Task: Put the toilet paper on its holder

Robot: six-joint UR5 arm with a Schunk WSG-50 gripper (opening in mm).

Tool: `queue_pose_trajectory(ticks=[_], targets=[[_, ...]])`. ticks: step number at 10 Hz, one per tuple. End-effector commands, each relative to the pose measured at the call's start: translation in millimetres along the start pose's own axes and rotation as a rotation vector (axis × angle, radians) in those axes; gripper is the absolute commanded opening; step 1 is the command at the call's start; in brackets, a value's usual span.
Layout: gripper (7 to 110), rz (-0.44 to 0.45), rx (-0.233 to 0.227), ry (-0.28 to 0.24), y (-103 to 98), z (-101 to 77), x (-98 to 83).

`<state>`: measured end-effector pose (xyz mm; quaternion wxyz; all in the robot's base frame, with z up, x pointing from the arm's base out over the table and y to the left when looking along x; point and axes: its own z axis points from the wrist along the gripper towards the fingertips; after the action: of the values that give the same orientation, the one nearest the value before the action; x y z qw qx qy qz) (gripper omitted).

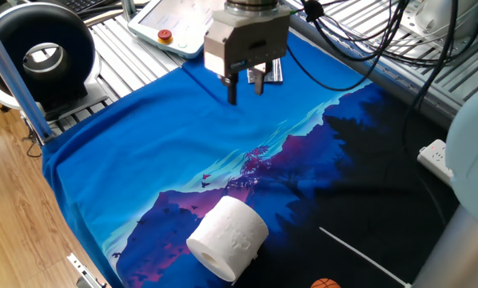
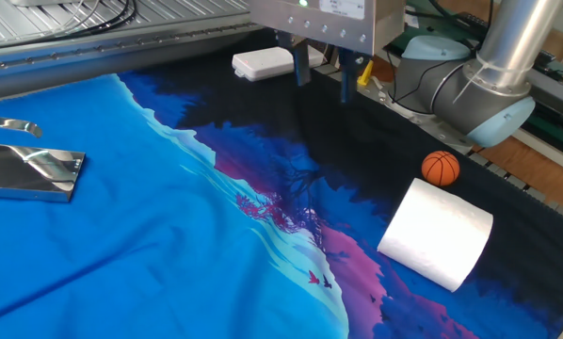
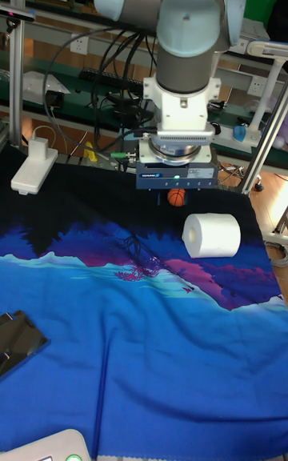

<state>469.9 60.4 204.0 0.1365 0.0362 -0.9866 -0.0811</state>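
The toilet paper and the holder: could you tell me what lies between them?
Only bare printed cloth lies between the toilet paper and the holder, seen in the other fixed view.

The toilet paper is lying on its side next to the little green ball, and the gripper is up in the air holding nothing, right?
Nearly. The ball is orange, not green; the other fixed view shows it best. The rest holds: the toilet paper lies on its side beside the ball, and the gripper is up in the air, open and holding nothing.

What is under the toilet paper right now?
The toilet paper lies on its side on the printed blue cloth, over its purple and black part. Nothing else shows under it; the contact patch itself is covered.
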Motion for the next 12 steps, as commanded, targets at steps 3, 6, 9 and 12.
queue_pose_trajectory(ticks=[3,6,9,12], targets=[[7,-0.088,0.131,-0.051,-25.0,1.0,-12.9],[7,-0.069,0.158,-0.142,-30.0,-1.6,-35.2],[7,-0.056,0.128,-0.153,-21.4,0.4,-37.2],[7,-0.051,0.137,-0.164,-24.1,-0.5,-40.3]])
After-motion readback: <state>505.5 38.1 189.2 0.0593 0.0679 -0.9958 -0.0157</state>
